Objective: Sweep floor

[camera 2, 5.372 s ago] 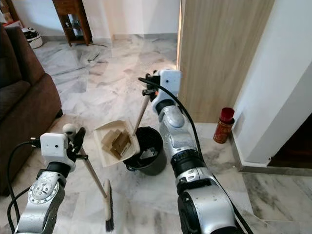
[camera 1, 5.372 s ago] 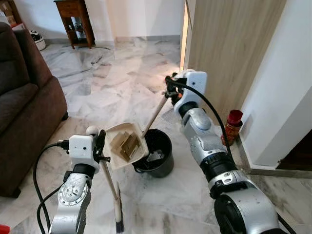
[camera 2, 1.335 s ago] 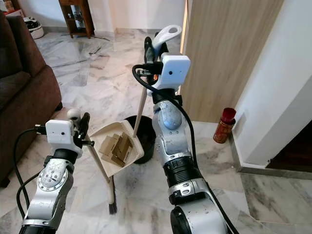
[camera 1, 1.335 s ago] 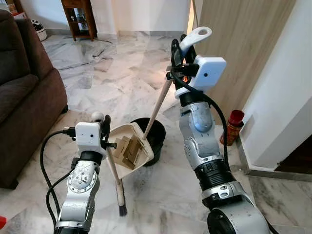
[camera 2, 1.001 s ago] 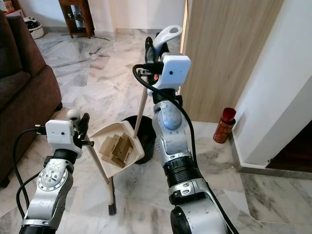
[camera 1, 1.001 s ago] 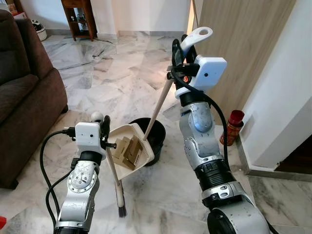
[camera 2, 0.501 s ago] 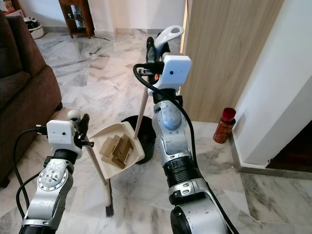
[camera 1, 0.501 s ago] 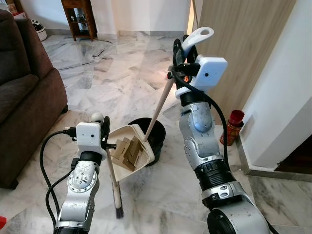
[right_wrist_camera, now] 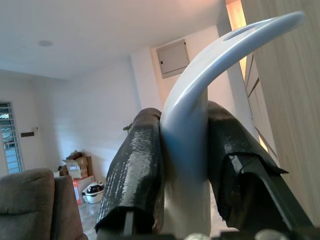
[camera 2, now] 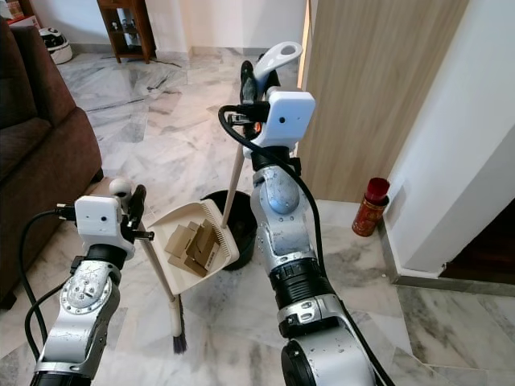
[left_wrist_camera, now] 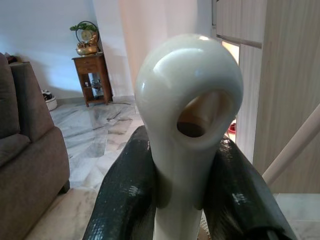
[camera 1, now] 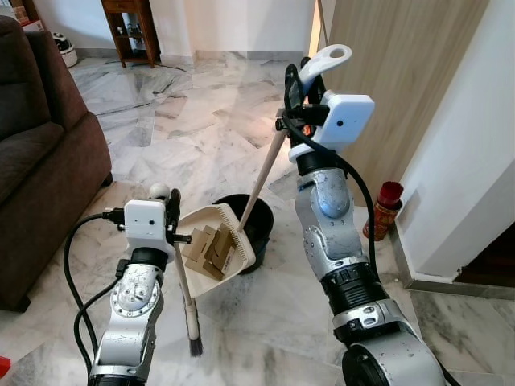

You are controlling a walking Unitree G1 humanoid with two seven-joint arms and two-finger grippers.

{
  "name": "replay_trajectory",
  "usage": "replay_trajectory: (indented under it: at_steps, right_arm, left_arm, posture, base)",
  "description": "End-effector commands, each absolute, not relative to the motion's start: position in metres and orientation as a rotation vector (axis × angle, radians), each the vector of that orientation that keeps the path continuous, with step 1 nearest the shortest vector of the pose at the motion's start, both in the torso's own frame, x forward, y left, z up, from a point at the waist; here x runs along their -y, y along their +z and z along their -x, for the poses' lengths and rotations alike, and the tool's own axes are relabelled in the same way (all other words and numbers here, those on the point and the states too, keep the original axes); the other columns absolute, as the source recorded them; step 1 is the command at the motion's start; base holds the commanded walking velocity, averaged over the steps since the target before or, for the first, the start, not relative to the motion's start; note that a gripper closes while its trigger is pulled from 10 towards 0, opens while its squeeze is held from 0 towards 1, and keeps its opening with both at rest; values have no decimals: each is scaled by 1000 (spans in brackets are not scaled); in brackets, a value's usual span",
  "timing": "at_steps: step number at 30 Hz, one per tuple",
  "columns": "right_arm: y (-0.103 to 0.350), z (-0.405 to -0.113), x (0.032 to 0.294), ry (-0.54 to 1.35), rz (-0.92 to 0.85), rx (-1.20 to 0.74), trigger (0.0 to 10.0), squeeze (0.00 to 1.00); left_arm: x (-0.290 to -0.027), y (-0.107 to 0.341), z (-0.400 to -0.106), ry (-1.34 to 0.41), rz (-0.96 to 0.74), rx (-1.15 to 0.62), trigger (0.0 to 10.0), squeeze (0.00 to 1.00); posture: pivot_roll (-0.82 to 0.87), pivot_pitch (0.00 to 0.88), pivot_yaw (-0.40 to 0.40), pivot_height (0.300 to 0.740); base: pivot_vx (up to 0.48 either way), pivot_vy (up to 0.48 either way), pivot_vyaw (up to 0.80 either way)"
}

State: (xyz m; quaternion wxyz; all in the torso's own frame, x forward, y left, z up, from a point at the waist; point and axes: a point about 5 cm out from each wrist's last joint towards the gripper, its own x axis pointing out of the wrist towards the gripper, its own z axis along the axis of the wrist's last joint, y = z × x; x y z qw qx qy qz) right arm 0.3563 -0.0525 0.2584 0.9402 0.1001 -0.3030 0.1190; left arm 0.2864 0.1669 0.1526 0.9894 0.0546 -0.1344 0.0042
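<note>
Mostly done, by the look of it. Right gripper is raised high, jaws clamped on the top of the dustpan handle; the long shaft slopes down to the dustpan, which hangs tilted beside the rim of the black bin. Brown cardboard scraps lie piled in the pan, not yet tipped out.

Left gripper is low, jaws closed round the brush handle; the brush hangs near-vertical, bristles at or just above the marble floor, contact unclear.

Nearby floor shows no loose debris that I can make out. Judged remaining: swing the pan mouth over the bin and dump the scraps, then put the tools away. Sofa stands to the left, a red-capped bottle by the wall.
</note>
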Motion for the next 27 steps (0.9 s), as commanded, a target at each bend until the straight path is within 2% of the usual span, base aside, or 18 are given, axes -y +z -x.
replay_trajectory:
  at_steps: [1, 27]
  right_arm:
    - [279, -347, 42, 271, -255, 710, 10000, 0]
    - [279, -346, 39, 291, -234, 713, 10000, 0]
  left_arm:
    - [-167, 164, -284, 16, -122, 319, 10000, 0]
    - [-168, 164, -284, 22, -126, 315, 10000, 0]
  posture:
    - [33, 0, 37, 740]
    - [37, 0, 36, 740]
  base:
    - [0, 0, 0]
    - [273, 0, 0]
